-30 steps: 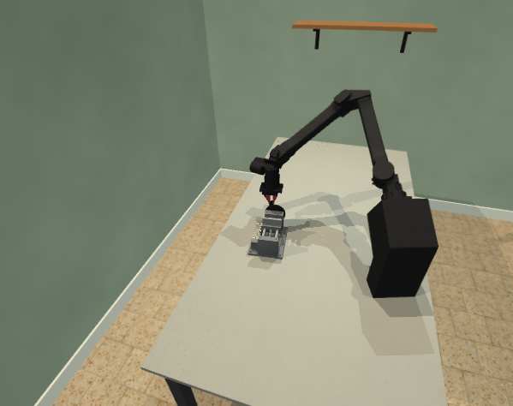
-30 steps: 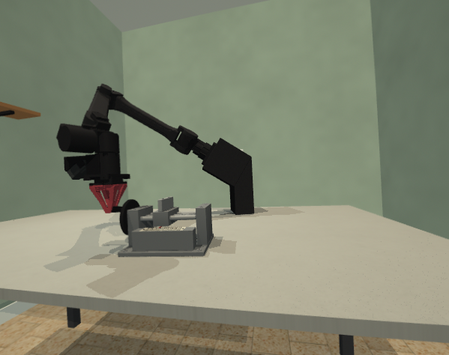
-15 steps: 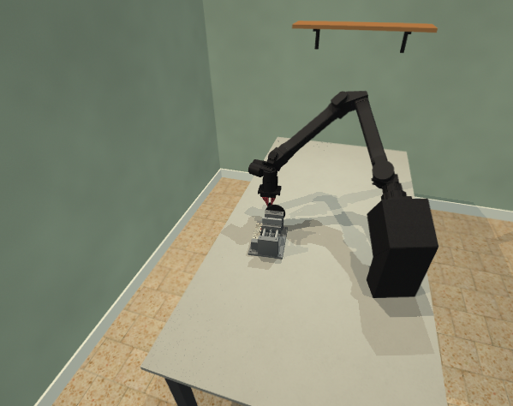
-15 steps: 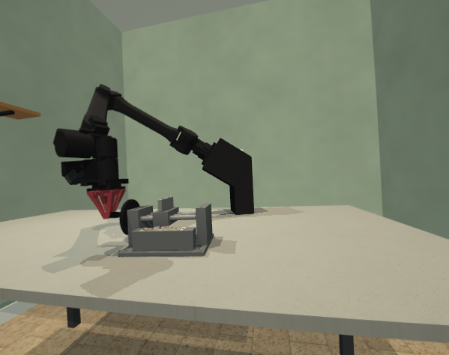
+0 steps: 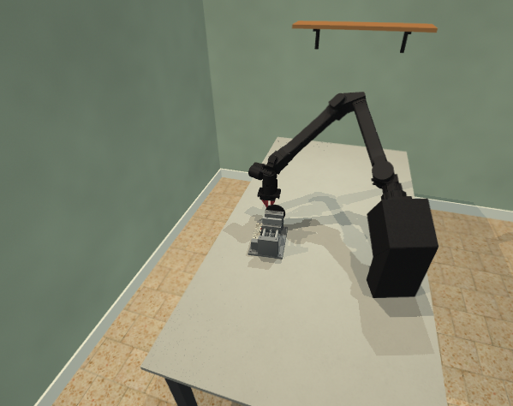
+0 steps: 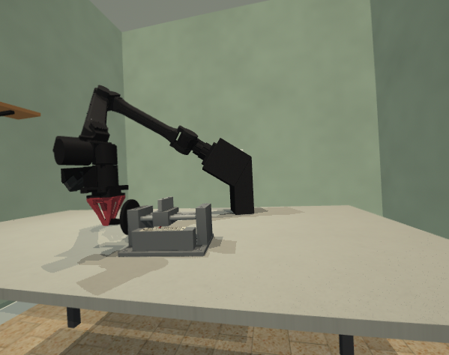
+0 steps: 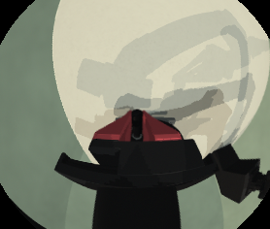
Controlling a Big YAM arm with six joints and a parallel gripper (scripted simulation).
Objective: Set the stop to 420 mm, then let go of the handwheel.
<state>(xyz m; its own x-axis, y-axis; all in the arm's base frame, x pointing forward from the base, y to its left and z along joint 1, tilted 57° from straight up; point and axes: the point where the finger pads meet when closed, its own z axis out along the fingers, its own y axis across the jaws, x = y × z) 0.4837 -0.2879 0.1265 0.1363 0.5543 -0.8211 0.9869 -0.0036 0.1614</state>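
Note:
A grey stop fixture sits on the table, with a lead screw running along it and a grey stop block riding on the screw. A black handwheel is at the fixture's end nearest the arm's wrist. My gripper, with red fingers, points down beside the wheel and is shut on its small crank handle, low near the table. A scale strip lies on the fixture's front block; its marks are too small to read.
The robot's black base stands at the table's far side, behind the fixture. The table ends close to the left of the fixture in the top view. A wooden shelf hangs on the wall.

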